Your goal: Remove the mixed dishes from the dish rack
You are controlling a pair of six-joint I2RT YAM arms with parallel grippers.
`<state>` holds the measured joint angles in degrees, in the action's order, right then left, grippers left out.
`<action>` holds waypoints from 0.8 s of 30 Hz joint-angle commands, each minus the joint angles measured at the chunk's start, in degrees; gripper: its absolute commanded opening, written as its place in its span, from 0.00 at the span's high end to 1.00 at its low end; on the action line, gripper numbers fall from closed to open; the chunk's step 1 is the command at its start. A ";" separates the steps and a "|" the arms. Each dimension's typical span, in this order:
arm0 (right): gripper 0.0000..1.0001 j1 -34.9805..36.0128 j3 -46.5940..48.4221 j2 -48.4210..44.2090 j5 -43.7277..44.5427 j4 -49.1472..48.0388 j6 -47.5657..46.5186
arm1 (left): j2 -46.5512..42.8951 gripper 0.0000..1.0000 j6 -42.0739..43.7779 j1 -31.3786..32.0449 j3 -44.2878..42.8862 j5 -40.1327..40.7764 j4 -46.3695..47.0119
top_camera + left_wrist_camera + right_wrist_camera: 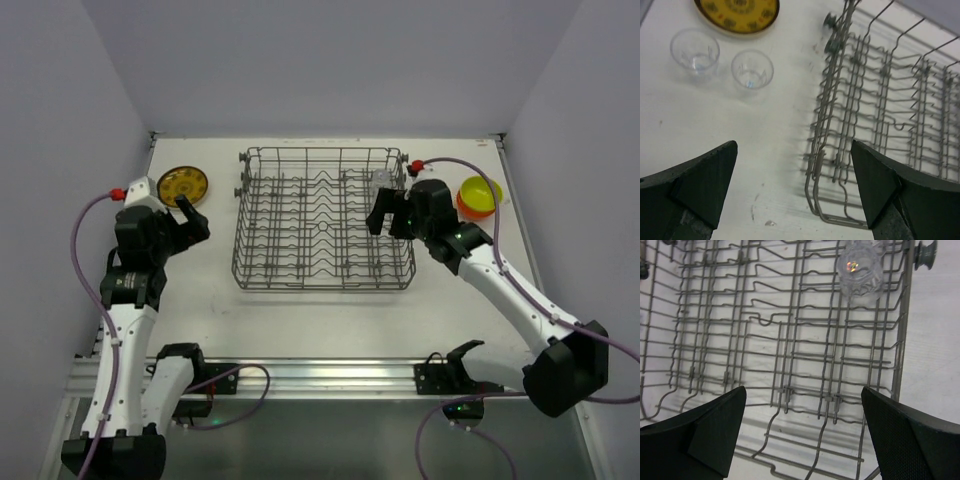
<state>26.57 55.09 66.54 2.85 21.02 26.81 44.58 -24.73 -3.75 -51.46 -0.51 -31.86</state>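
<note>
The rack [322,218] sits mid-table and is nearly empty. One clear glass [860,271] remains in it, at the far right corner, lodged among the wires just inside the right wall. Whether it stands upright or leans cannot be told.

The right gripper [802,435] hangs over the rack's right side with jaws spread wide and nothing between them; the glass lies ahead of it, well apart. The left gripper [792,192] is likewise wide open and empty, over bare table just left of the rack.

Already unloaded: a plate [182,185] at far left, two glasses [695,50] just beside it, and stacked bowls [478,197], yellow-green over orange, to the right of the rack.

Handling assessment, remaining glass: judged light, rigid, smooth-walled and breakable. Its clear surface is likely slippery under the pads, and the surrounding tines could snag it on the way up. The soundest hold appears to be across the rim or upper wall, one finger inside and one outside, with moderate pressure, followed by a straight vertical lift clear of the wires.
</note>
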 commanded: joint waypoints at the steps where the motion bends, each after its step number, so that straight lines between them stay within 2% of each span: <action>1: 0.01 -0.20 7.72 6.63 10.30 3.06 -0.96 | -5.96 0.00 1.44 1.10 6.79 -0.63 2.32; 4: 0.02 -0.29 14.06 12.71 13.14 4.82 -5.86 | -10.55 0.00 1.44 3.04 7.60 -1.42 3.73; 5: 0.05 -0.29 15.82 17.26 13.32 6.22 -6.85 | -10.91 0.00 1.35 3.13 7.87 -0.81 3.73; 7: 0.07 -0.37 21.51 21.50 14.11 7.89 -8.86 | -10.48 0.00 0.91 5.33 8.57 0.25 3.99; 12: 0.10 -1.87 31.19 31.87 13.85 10.80 -11.07 | -9.33 0.00 0.91 6.03 8.57 -0.10 4.00; 24: 0.10 -4.94 40.53 44.90 12.87 14.14 -12.66 | -8.89 0.00 0.82 6.47 8.84 -0.63 4.43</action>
<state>22.41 92.44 110.00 14.48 33.41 15.40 35.51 -24.45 2.20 -42.52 -0.71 -30.04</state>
